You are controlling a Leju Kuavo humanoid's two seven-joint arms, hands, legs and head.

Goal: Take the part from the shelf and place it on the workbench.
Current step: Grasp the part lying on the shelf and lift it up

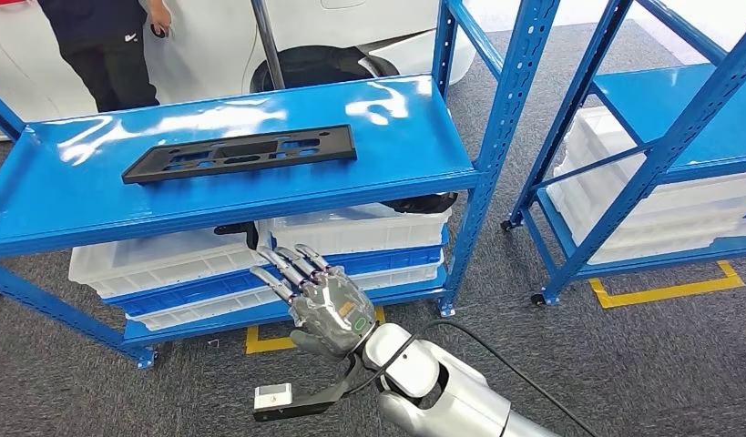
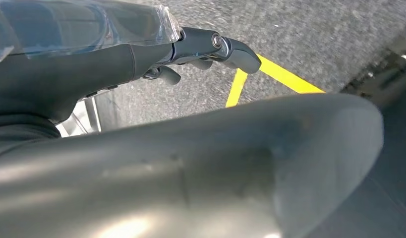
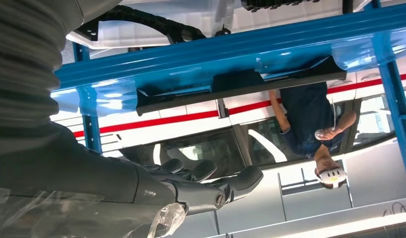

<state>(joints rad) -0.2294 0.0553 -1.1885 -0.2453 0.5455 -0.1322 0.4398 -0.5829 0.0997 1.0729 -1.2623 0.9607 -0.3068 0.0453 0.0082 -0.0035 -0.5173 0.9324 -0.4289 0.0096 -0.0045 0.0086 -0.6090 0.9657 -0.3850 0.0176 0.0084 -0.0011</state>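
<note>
- The task's thing, a flat black plastic part [image 1: 241, 153] with long cut-out slots, lies on the top board of the glossy blue metal shelf [image 1: 414, 118], untouched by either hand.
- Our right hand [image 1: 316, 299], silver-backed with dark fingers, hovers in front of the shelf, below the level of the top board and apart from it. Its fingers are extended and spread, holding nothing; they point up and forward towards the shelf edge.
- Key relation: the part lies above and ahead of the right hand, and a little to its left. We judge that the hand must rise over the front edge of the board before it can reach the part.
- Long axis: the part runs along the shelf, nearly parallel to the front edge, its right end slightly further back. The hand therefore meets its long side, not an end.
- The right wrist view confirms this: the part's dark edge [image 3: 240, 89] shows along the blue board, well beyond the outstretched fingers [image 3: 205, 191].
- Our left hand [image 2: 205, 47] hangs low over grey carpet with a yellow floor marking [image 2: 285, 77]; fingers loosely extended, nothing in them as far as we can see. The right hand is clearly the nearer.
- White plastic trays [image 1: 351, 232] sit on the lower boards; a person in dark clothes [image 1: 109, 45] stands behind the shelf.
</note>
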